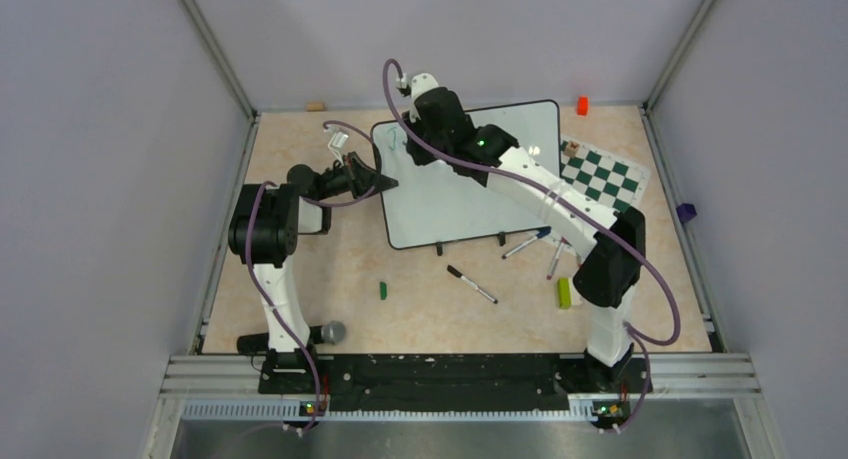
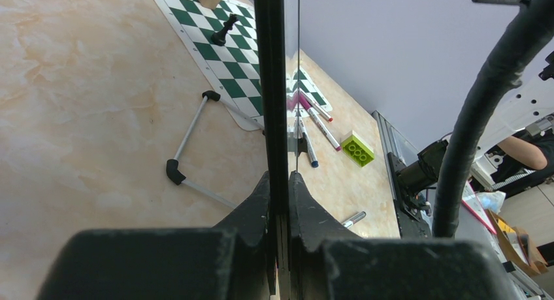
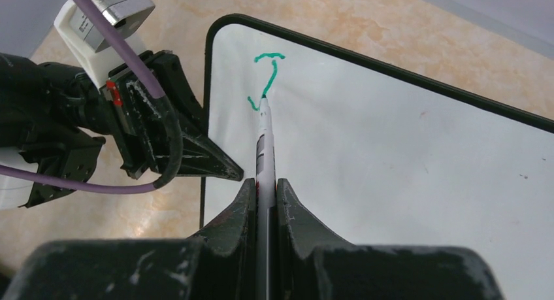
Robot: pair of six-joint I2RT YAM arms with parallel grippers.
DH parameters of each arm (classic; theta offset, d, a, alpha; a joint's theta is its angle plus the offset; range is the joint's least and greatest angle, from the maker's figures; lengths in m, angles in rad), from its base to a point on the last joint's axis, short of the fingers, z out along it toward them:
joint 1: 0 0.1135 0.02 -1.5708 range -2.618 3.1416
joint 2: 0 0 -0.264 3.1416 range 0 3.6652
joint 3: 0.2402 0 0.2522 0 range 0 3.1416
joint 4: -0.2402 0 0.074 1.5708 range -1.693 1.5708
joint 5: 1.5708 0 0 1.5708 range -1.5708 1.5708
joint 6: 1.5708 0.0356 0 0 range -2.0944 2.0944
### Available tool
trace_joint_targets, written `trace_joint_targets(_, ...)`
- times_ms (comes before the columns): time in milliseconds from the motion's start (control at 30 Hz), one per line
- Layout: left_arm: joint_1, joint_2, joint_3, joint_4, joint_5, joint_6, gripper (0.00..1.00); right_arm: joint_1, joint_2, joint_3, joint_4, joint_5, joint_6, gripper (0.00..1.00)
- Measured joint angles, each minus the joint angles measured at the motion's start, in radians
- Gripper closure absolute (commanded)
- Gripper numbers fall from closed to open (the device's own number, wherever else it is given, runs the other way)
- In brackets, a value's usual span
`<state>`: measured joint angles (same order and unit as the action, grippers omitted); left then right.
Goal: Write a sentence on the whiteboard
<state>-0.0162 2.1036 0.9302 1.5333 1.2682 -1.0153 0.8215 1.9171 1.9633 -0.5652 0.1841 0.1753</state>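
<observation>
The whiteboard (image 1: pixel 455 209) stands tilted on the table, white with a thin black frame. My left gripper (image 1: pixel 387 185) is shut on its left edge; in the left wrist view the black frame (image 2: pixel 270 84) runs straight up between the fingers of the left gripper (image 2: pixel 279 182). My right gripper (image 3: pixel 265 182) is shut on a white marker (image 3: pixel 264 140). The marker's tip touches the board at the lower stroke of a teal-green letter J (image 3: pixel 266 74). That J, near the top left corner (image 1: pixel 397 139), is all of the sentence that shows.
A green-and-white chess mat (image 1: pixel 603 174) lies right of the board. Loose markers (image 1: pixel 471 284) (image 1: pixel 526 243) and a lime brick (image 1: pixel 564 292) lie in front of the board. A small green piece (image 1: pixel 382 290), an orange block (image 1: pixel 582 105) and a wooden cube (image 1: pixel 316 106) lie around.
</observation>
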Motion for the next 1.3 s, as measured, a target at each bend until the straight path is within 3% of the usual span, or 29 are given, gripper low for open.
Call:
trace_joint_targets(467,0.0,0.0,0.0,0.0,0.0,0.0,1.0,-0.007,-0.007,0.0,-0.007,0.085,-0.01,1.0)
trace_joint_targets(1300,0.0,0.0,0.001,-0.004,0.0,0.0,1.0,-0.006,0.041,0.035,-0.011,0.099,-0.019,1.0)
